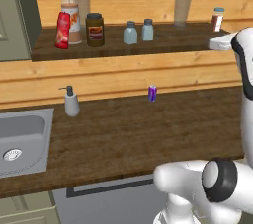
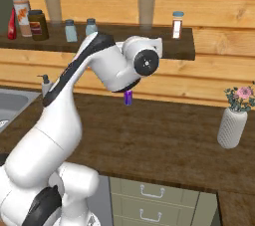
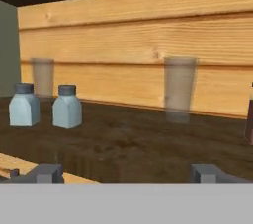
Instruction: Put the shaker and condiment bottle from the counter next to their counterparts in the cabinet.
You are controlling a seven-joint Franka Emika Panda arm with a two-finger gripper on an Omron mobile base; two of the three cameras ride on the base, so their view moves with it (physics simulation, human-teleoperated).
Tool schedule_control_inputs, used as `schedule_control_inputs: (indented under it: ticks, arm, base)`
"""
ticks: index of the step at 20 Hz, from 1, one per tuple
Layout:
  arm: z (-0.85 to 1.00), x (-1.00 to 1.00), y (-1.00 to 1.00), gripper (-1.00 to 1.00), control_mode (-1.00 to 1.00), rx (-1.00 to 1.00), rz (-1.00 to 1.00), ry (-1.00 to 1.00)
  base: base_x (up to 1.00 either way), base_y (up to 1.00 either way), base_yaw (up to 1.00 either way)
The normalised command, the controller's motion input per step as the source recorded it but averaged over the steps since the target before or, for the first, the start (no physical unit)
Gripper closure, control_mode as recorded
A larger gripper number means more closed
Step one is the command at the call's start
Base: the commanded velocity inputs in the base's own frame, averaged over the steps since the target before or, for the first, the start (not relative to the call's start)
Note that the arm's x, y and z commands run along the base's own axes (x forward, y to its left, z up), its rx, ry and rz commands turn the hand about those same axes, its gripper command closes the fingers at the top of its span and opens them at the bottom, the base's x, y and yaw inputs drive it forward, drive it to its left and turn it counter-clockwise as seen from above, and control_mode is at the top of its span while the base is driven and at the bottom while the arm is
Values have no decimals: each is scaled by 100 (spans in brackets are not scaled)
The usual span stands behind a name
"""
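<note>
**Both items are seen on the shelf, the gripper is open**

At the left end of the cabinet [image 1: 163, 45] board, the red condiment bottle [image 1: 62, 30] is leaned against the tall clear bottle [image 1: 70, 15] with the orange-white label. Just to the right of these, a dark brown jar [image 1: 95, 29] is placed. Further right, near the middle of the board, two pale blue-grey shakers [image 1: 130, 33] are stood side by side, close together but apart, both upright. Which of the two was carried from below cannot be told. Near the right end of the board, a reddish-brown shaker [image 1: 217, 19] with a blue cap is seen.

On the counter [image 1: 148, 134] below, a steel sink [image 1: 24, 139] is set at the left end. A white pump dispenser [image 1: 71, 101] is stood beside the sink's back corner, and a small purple can [image 1: 152, 93] is placed at the back edge. A white vase [image 2: 232, 128] with flowers is stood toward the right end.

The gripper [image 3: 126, 172] is held level with the board, with its fingers wide apart and nothing between them.
</note>
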Motion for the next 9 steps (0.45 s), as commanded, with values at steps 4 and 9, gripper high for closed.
schedule_control_inputs:
  ticks: [4, 9]
  arm:
    - [35, -80, -50, -100, -100, -3, -40, 0]
    - [43, -73, -97, -100, -100, -6, -5, 0]
  base:
    - [0, 0, 0]
    - [0, 0, 0]
